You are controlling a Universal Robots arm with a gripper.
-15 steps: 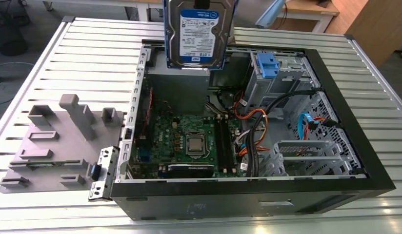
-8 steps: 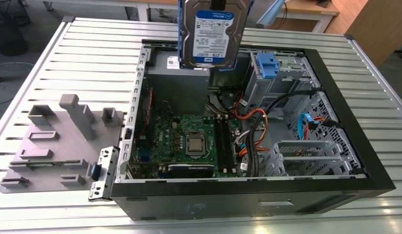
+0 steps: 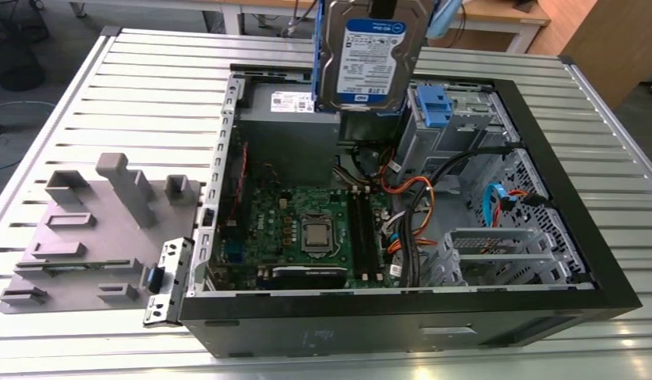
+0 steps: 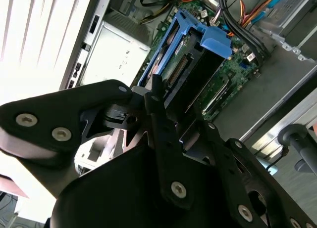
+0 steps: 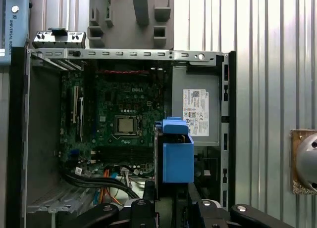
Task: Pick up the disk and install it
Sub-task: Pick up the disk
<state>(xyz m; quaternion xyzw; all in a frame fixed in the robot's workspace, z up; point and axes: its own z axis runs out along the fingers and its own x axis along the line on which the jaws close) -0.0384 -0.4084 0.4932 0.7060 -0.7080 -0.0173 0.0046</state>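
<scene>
The disk (image 3: 366, 59) is held clamped in the gripper (image 5: 171, 196), above the twelve o'clock edge of the open computer case (image 3: 585, 198). Pickup is judged done; installation is not yet done.

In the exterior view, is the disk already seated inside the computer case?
No: the disk hangs upright above the open case, its label facing the camera.

A computer case (image 3: 411, 328) lies on the slatted table (image 3: 146, 87), with a fixture block (image 3: 104, 237) beside it at the exterior view's left. Inside, the motherboard (image 3: 294, 222) lies before the power supply (image 3: 289, 123); the disk (image 3: 373, 59) hangs upright above the power supply
</scene>
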